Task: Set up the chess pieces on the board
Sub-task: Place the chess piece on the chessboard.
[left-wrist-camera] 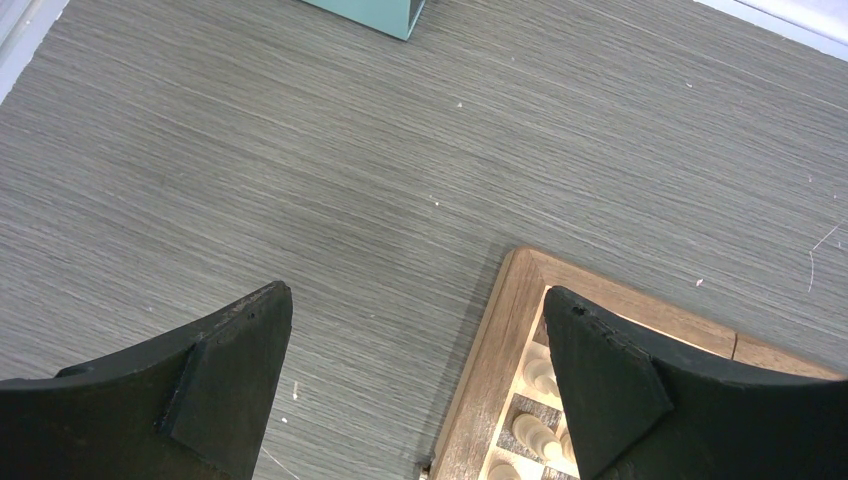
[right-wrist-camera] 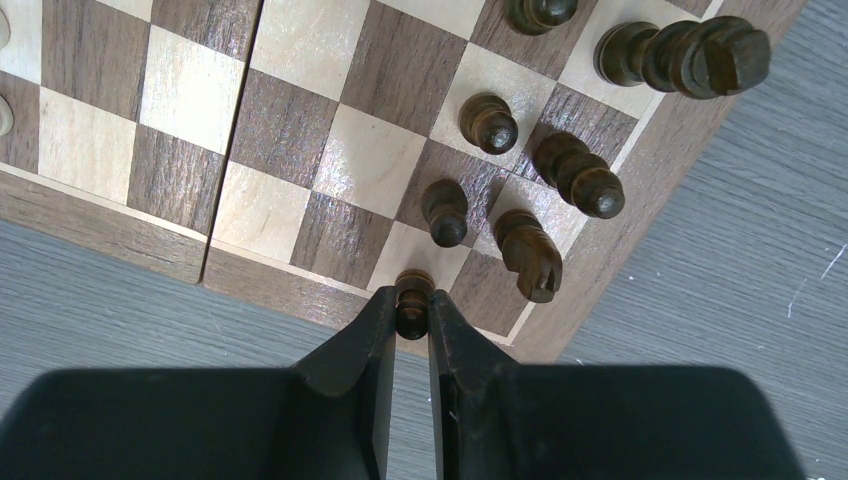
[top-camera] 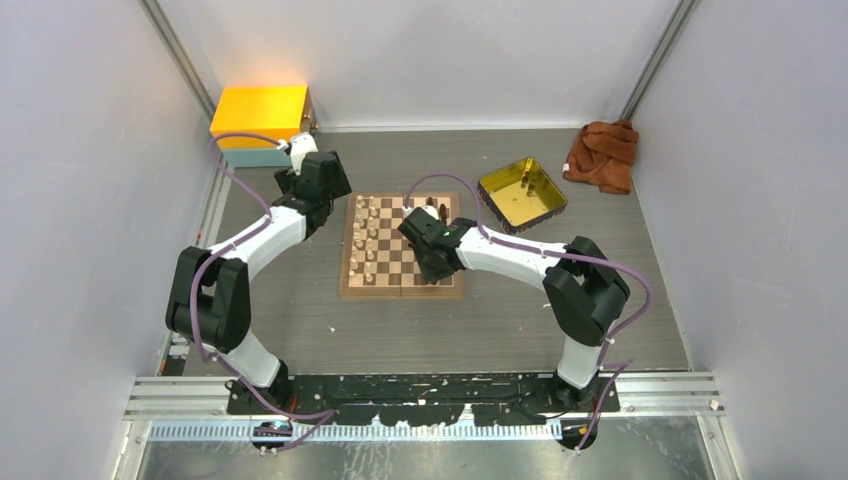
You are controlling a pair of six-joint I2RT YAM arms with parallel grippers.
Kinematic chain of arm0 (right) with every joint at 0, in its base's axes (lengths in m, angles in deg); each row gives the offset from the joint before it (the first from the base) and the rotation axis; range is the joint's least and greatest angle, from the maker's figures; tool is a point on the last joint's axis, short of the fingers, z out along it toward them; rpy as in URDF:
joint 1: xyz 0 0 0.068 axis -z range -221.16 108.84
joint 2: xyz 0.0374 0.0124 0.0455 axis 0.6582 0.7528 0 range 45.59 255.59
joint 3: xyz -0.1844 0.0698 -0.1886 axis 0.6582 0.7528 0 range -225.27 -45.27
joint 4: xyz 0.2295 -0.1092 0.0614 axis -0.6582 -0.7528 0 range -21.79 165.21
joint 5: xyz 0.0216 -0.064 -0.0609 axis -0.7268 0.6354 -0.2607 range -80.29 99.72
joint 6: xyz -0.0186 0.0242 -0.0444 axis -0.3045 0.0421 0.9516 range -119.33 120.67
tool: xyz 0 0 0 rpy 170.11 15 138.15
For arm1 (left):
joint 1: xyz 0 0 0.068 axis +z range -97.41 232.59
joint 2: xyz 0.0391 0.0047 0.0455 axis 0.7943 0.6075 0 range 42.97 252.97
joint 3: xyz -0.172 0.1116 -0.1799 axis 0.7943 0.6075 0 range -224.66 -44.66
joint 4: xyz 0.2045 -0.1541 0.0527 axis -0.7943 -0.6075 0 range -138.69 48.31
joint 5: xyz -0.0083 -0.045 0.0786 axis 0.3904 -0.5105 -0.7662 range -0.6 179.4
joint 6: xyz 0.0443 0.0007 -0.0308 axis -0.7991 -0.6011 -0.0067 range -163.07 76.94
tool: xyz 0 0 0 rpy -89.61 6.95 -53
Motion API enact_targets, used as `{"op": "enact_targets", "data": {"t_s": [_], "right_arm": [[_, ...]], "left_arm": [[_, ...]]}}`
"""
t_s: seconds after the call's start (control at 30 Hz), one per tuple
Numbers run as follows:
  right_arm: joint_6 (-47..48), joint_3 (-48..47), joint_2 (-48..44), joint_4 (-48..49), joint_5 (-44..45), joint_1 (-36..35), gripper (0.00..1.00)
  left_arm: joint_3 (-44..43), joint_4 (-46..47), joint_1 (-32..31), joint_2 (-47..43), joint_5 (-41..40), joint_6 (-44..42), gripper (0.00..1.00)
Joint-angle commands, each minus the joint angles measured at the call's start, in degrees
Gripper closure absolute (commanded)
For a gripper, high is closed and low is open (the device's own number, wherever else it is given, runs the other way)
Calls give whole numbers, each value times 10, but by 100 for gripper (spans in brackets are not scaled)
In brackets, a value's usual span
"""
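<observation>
While the board (top-camera: 400,268) is seen mid-table from above, bare table (top-camera: 300,320) is left around it for reaching. At the left wrist, the left gripper (left-wrist-camera: 420,310) is spread wide beside the board's corner, presumably parked. At the right wrist, a dark pawn (right-wrist-camera: 413,296) is pinched by the right gripper (right-wrist-camera: 411,312) at the board's edge, probably for placing.

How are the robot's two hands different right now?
The left gripper is wide open and empty; the right gripper is pinched shut on a dark piece. The left gripper hangs over the table beside a corner of the board; the right one is over the board's edge. Both have black fingers.
</observation>
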Motion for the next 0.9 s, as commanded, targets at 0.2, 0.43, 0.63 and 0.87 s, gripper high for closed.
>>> {"op": "enact_targets", "data": {"t_s": [0.2,0.43,0.63,0.87], "right_arm": [[10,-9,2,15,2,4,73],[16,-17,0,10,5,4,68],[22,-28,-8,3,6,3,68],[36,-60,-31,-33,5,3,68]], "left_arm": [[-9,28,4,0,-12,-4,3],[-11,28,4,2,-11,-4,3],[-10,28,4,2,-10,-4,3],[-13,28,4,2,-10,-4,3]]}}
